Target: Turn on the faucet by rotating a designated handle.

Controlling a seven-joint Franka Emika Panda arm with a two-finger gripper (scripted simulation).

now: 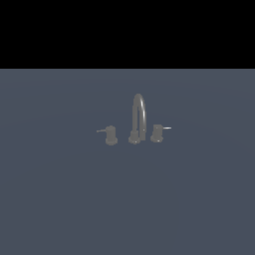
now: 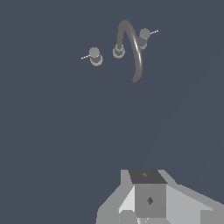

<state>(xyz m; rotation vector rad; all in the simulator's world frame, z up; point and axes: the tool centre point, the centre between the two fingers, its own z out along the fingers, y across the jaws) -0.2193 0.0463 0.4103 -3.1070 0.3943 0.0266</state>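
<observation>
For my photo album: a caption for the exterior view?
Small dark grey metal faucet, arched spout between two stubby lever handles, alone on a slate-blue floor.

The floor (image 1: 60, 199) lies bare all around the faucet (image 1: 138, 117). Open gaps separate the arched spout from the handle (image 1: 110, 135) and from the other knob (image 1: 157, 133). Each lever rod juts outward, away from the spout.

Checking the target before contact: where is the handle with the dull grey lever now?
In the exterior view the handle stands on the faucet's left end, left of the arched spout, lever pointing outward left.
</observation>
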